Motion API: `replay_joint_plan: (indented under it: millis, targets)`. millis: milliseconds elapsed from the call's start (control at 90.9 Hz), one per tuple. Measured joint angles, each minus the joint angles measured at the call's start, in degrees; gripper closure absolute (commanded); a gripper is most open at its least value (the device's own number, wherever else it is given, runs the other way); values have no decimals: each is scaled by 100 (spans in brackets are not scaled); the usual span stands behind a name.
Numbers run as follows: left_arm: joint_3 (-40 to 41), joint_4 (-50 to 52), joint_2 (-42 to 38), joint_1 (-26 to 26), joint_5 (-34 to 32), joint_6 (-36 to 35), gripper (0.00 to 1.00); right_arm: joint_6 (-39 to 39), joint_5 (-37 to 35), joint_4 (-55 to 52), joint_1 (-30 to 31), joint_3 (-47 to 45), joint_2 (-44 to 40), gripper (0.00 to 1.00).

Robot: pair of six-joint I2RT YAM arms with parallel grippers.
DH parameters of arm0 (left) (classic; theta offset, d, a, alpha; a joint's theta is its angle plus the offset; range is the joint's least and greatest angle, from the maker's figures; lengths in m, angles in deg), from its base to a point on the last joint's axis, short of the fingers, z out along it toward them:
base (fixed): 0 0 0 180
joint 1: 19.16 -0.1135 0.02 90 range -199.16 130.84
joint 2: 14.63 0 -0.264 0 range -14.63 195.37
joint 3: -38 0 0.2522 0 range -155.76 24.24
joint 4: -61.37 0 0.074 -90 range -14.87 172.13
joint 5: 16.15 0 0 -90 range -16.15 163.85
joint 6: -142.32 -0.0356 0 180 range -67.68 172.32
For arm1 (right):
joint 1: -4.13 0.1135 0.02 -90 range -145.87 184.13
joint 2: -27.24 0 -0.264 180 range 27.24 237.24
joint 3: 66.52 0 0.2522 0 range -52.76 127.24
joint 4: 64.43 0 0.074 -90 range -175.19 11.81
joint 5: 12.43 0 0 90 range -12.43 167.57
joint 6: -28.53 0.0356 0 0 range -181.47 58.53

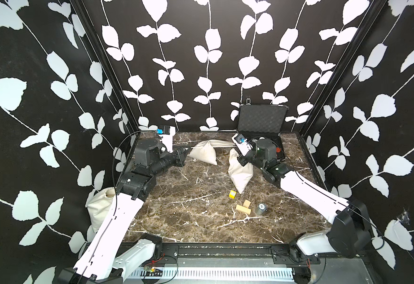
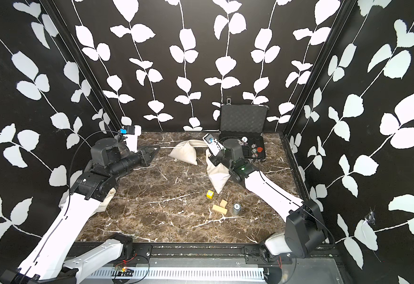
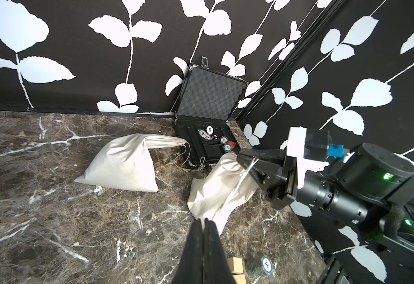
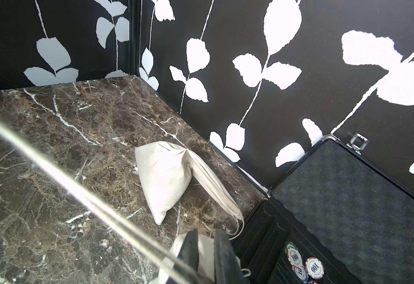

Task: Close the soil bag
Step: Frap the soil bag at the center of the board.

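Left tool (image 2: 155, 152) pinches drawstring (image 2: 168, 147) over brown marble tabletop (image 2: 166, 221), leaf-patterned walls (image 2: 201, 73) around.

Left arm (image 1: 117, 216) reaches toward 2 o'clock, left gripper (image 3: 204, 222) pinched on the drawstring (image 3: 240, 180); right arm (image 1: 306, 186) reaches toward 1 o'clock, right gripper (image 3: 246, 161) clamping the soil bag (image 3: 215, 194) at its neck.

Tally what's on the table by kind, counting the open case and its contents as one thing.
cloth bags: 3
wooden blocks: 2
yellow cube: 1
chip stack: 1
open black case: 1
Total: 8
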Motion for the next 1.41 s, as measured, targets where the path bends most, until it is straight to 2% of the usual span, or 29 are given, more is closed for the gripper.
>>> replay_joint_plan:
  millis: [363,495,638,748,902,1166,1408]
  targets:
    - [-345,-306,50,-57,592,33,100,-555,-240,-769,-46,348,-1189,85]
    - [-197,-391,55,-225,809,164,100,-590,-284,-529,-72,52,-927,86]
    - [142,-247,227,-420,820,205,100,-468,-173,-66,-131,-262,-245,89]
    - [313,-195,297,-476,809,212,100,-361,-35,94,-186,-361,-85,89]
    - [315,-247,295,-595,944,221,100,-332,90,-297,-201,-131,-435,89]
    - [55,-715,273,-636,1589,365,100,-549,37,-990,-275,275,-1261,88]
    - [710,-981,367,-636,1827,470,100,-337,-201,-894,-278,-402,-1272,89]
